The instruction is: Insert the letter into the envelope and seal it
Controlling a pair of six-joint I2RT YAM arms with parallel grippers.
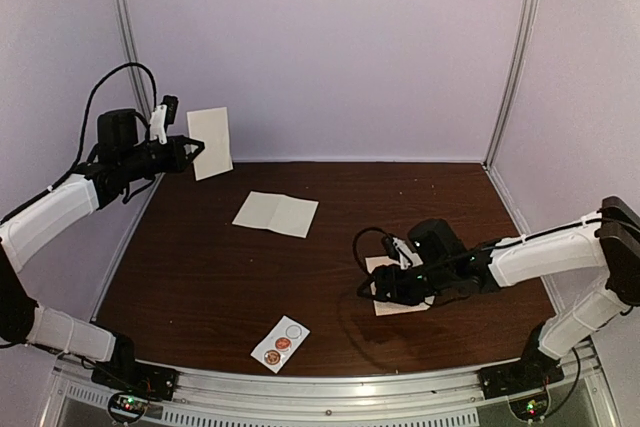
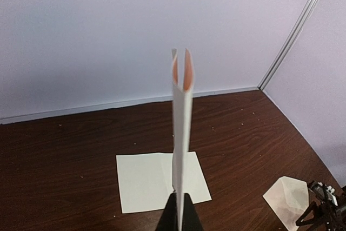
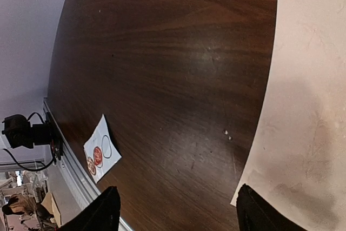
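Step in hand: presenting the letter, not yet inserted. The left tool (image 1: pixel 191 151) is closed on the folded letter (image 1: pixel 211 141) and holds it upright in the air over the far left of the desk (image 1: pixel 200 272). The right tool (image 1: pixel 385 287), fingers spread wide and empty, is low over the envelope (image 1: pixel 398 305), which lies flat at near right. The next move probably calls for opening the pocket and bringing the letter across edge-first.
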